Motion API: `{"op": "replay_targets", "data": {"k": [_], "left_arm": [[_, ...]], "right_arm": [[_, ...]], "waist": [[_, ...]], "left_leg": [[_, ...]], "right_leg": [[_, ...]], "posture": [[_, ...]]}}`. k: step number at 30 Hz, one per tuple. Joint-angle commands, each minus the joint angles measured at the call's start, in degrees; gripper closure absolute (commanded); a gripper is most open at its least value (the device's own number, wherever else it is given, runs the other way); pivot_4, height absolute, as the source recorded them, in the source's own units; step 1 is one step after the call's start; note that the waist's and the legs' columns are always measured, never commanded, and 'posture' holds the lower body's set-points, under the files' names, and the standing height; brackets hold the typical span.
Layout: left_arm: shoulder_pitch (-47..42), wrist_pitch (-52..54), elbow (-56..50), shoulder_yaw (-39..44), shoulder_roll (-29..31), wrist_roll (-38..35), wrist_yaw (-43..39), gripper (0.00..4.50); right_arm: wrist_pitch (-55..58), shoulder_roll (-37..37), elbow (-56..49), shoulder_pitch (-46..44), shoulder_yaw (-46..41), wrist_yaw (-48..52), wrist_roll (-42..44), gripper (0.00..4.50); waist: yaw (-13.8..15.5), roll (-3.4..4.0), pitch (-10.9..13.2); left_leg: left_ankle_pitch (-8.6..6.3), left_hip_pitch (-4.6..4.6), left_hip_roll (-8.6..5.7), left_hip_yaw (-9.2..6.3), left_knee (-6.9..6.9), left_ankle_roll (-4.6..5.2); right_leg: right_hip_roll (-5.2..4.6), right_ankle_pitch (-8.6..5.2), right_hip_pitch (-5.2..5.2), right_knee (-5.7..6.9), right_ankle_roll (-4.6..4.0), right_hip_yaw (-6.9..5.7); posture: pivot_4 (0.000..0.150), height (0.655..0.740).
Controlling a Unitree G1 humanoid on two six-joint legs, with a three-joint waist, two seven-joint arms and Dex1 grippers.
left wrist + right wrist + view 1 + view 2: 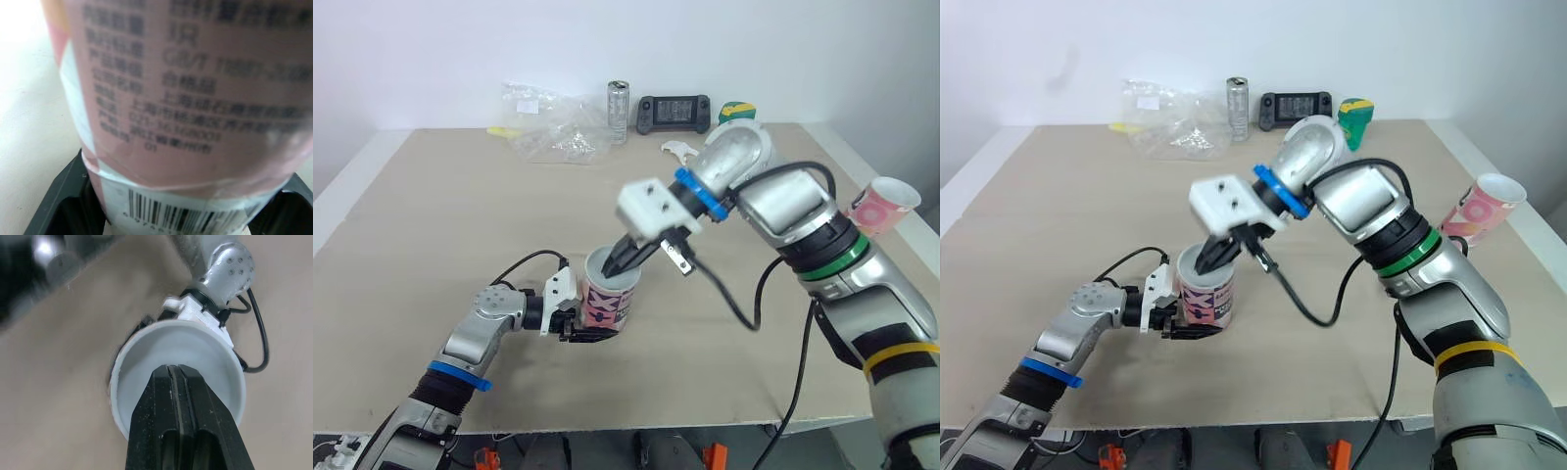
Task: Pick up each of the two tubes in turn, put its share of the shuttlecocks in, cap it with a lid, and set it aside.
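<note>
Near desk [431,225] front edge: pink tube [610,299] upright, left gripper [592,329] jaws pinching its lower wall. Right gripper [611,265] jaws pressed together, tips at tube's white lid. Second tube [881,204] tilted at desk's right edge.

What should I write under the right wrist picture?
Shut right gripper aims at the capped tube, held upright by the left gripper.

Up close the tube [186,98] print is smeared but partly readable, and its top's cropped. The lid covers the tube, can't tell what's inside. The bag [553,127] at 11 o'clock: contents too tiny to tell.
</note>
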Motion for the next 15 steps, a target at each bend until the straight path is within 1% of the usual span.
{"op": "replay_targets", "data": {"k": [1, 2, 4, 6, 7, 8, 9, 10, 12, 14, 15], "left_arm": [[1.74, 1.68, 1.93, -1.38, 0.76, 1.86, 0.32, 1.48], [1.76, 1.71, 1.87, -1.35, 0.76, 1.80, 0.28, 1.48], [1.86, 1.52, 1.79, -1.28, 0.90, 1.68, 0.14, 1.48], [1.91, 0.93, 1.77, -1.34, 1.04, 1.71, -0.22, 1.48], [1.91, 0.64, 1.77, -1.30, 1.12, 1.68, -0.39, 1.48], [1.86, 0.58, 1.72, -1.19, 1.17, 1.56, -0.51, 1.48], [1.71, 0.39, 1.79, -1.07, 1.14, 1.48, -0.53, 1.48], [1.65, -0.01, 1.85, -0.86, 1.15, 1.40, -0.53, 1.48], [1.49, -0.77, 1.98, -0.30, 1.04, 1.15, -0.35, 1.48], [1.01, -1.85, 2.26, 0.56, 0.71, 0.69, 0.04, 0.68], [0.64, -2.08, 2.25, 1.14, 0.58, 0.09, -0.01, 0.52]], "right_arm": [[4.67, -4.07, -0.68, -1.27, -6.23, 1.89, 3.93, 3.83], [5.05, -5.52, -2.21, 0.07, -6.68, 2.08, 4.12, 3.60], [6.73, -8.48, -6.04, 3.32, -8.68, 2.19, 5.49, 2.56], [9.23, -11.21, -9.51, 7.37, -11.98, 0.37, 6.28, 1.65], [10.30, -12.21, -11.21, 9.27, -13.58, -0.59, 6.97, 1.15], [12.03, -13.02, -13.26, 11.28, -15.47, -1.75, 8.28, 0.55], [13.15, -13.68, -15.10, 13.18, -16.89, -2.87, 9.00, 0.11], [14.09, -14.21, -17.09, 14.98, -18.02, -3.76, 9.56, 0.04], [16.34, -14.89, -20.72, 18.56, -20.21, -6.00, 10.79, 0.04], [17.54, -15.65, -24.51, 23.81, -22.65, -9.05, 11.26, 0.00], [17.74, -15.73, -25.99, 27.00, -23.95, -11.25, 11.02, 0.00]], "waist": [[0.10, 0.00, 0.00], [0.28, -0.01, 0.00], [0.60, -0.04, -0.02], [0.89, -0.02, -0.01], [1.00, 0.02, 0.02], [1.02, 0.09, 0.08], [1.06, 0.13, 0.11], [1.04, 0.15, 0.13], [1.02, 0.18, 0.15], [1.09, 0.14, 0.16], [1.16, 0.09, 0.19]], "left_leg": [[0.00, -0.10, -0.01, -0.02, 0.00, 0.00], [-0.02, -0.17, -0.01, -0.05, 0.01, -0.01], [-0.16, -0.26, -0.04, -0.14, 0.00, -0.10], [-0.28, -0.31, -0.06, -0.17, 0.02, -0.16], [-0.29, -0.36, -0.08, -0.17, 0.01, -0.16], [-0.32, -0.40, -0.08, -0.15, 0.02, -0.18], [-0.32, -0.44, -0.10, -0.12, 0.03, -0.18], [-0.32, -0.47, -0.10, -0.13, 0.03, -0.18], [-0.32, -0.47, -0.09, -0.14, 0.03, -0.18], [-0.32, -0.46, -0.07, -0.18, 0.03, -0.18], [-0.31, -0.46, -0.06, -0.19, 0.03, -0.19]], "right_leg": [[0.00, 0.01, -0.07, -0.01, 0.06, -0.01], [-0.01, -0.04, -0.09, -0.03, 0.00, -0.06], [-0.05, -0.17, -0.10, -0.05, -0.17, -0.15], [-0.04, -0.25, -0.10, -0.07, -0.22, -0.17], [-0.05, -0.27, -0.14, -0.07, -0.22, -0.17], [-0.05, -0.28, -0.20, -0.07, -0.21, -0.14], [-0.05, -0.29, -0.25, -0.06, -0.20, -0.10], [-0.05, -0.30, -0.27, -0.06, -0.17, -0.11], [-0.04, -0.44, -0.29, -0.06, 0.06, -0.10], [-0.01, -0.44, -0.29, -0.05, 0.06, -0.15], [-0.01, -0.44, -0.27, -0.05, 0.06, -0.17]], "posture": [[0.150, 0.7236], [0.150, 0.7236], [0.150, 0.7236], [0.150, 0.7236], [0.150, 0.7236], [0.150, 0.7236], [0.150, 0.7236], [0.150, 0.7236], [0.150, 0.7236], [0.150, 0.7236], [0.150, 0.7236]]}}
